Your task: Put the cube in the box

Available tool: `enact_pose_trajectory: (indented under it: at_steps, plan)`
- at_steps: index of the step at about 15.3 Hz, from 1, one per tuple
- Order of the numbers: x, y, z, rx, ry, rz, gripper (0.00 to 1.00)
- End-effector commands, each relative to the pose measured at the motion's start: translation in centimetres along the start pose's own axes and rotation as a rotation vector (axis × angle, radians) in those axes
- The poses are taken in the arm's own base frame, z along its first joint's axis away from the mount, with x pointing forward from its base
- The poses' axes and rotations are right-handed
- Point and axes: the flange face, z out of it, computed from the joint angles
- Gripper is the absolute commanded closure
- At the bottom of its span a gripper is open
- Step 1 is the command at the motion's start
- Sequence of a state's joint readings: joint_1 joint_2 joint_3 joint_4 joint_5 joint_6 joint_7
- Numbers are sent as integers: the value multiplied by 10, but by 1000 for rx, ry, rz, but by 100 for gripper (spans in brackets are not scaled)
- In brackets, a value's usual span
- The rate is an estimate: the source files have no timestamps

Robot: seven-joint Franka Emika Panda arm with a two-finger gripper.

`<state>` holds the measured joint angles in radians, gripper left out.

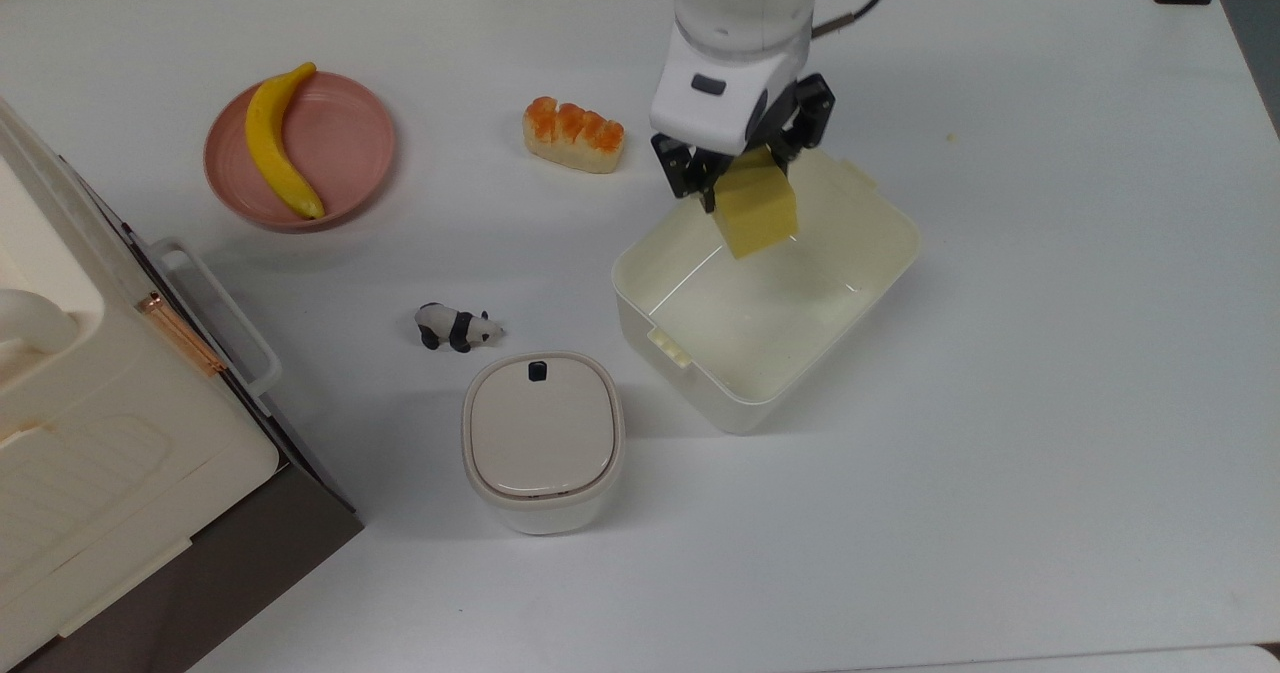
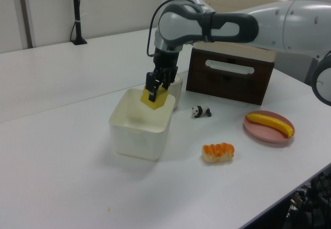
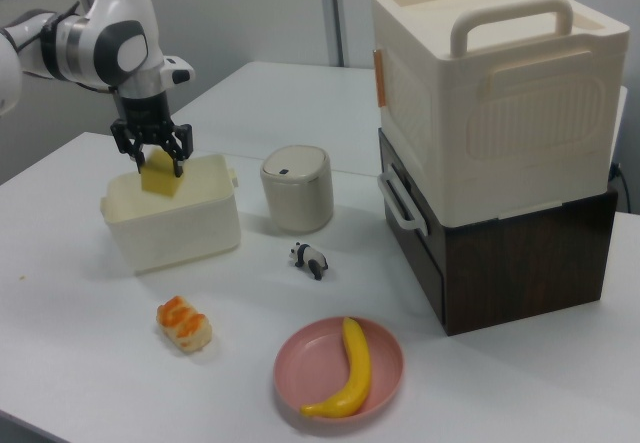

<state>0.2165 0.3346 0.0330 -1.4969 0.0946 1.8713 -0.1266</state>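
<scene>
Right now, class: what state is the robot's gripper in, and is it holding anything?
Gripper: fingers opening, letting go of the yellow cube above the open box.
</scene>
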Motion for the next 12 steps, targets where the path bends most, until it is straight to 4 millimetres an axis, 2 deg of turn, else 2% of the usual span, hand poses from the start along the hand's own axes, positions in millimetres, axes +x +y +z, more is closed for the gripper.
enact_pose_trajectory:
  at_steps: [1, 3, 4, 5, 8, 10, 12]
  plan:
    - [3, 2, -13, -19, 29, 35, 0]
    - [-6, 5, -34, -24, 40, 49, 0]
    - [-17, 14, -36, -46, -4, 111, 0]
    - [-27, 30, -49, -90, -17, 182, 0]
    - [-54, 59, -57, -127, -46, 239, 0]
    - [-67, 72, -69, -135, -44, 264, 0]
    - [-77, 76, -75, -164, -56, 267, 0]
